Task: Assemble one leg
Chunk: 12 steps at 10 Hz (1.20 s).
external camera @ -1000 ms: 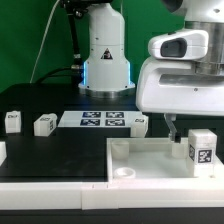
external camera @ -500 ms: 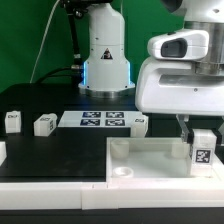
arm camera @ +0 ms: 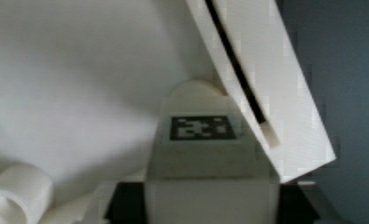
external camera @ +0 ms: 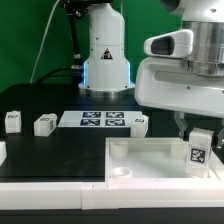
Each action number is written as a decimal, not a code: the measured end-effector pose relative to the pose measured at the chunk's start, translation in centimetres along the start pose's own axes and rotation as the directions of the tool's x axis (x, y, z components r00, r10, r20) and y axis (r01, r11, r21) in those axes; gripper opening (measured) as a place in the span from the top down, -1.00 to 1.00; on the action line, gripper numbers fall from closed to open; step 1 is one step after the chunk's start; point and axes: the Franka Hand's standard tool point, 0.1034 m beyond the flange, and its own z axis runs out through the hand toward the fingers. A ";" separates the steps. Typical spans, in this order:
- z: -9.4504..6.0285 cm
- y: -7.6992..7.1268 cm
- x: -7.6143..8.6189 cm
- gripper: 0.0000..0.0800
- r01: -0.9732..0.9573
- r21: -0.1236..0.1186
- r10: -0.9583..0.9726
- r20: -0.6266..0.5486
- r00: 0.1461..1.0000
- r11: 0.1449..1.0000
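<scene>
My gripper [external camera: 199, 130] is shut on a leg [external camera: 198, 148], a small white block with a black-and-white tag on its face. I hold it upright over the near right corner of the large white tray-like part [external camera: 150, 150], at the exterior view's right. In the wrist view the leg [arm camera: 204, 140] fills the middle between my dark fingers [arm camera: 131, 200], with its tip against the tray's raised wall [arm camera: 270, 90]. Three more legs lie on the black table: two at the left [external camera: 12, 121] [external camera: 45, 124] and one behind the tray [external camera: 138, 122].
The marker board [external camera: 100, 120] lies flat at the back centre, in front of the robot's white base [external camera: 105, 50]. The tray has a round corner socket [external camera: 125, 171] at its near left. A white strip runs along the table's front edge [external camera: 50, 186].
My gripper has closed on the leg and turned a little, at the tray's near right corner. The tray has shifted slightly to the left. Nothing else has moved.
</scene>
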 end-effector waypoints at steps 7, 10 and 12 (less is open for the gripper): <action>0.1 -0.3 -0.4 0.27 -0.694 0.000 0.694 0.004 0.720 0.720; 0.1 -0.2 -0.3 0.27 -0.854 0.000 0.854 0.005 0.520 0.520; 0.1 -0.2 -0.3 0.26 -0.804 0.000 0.804 0.005 0.595 0.595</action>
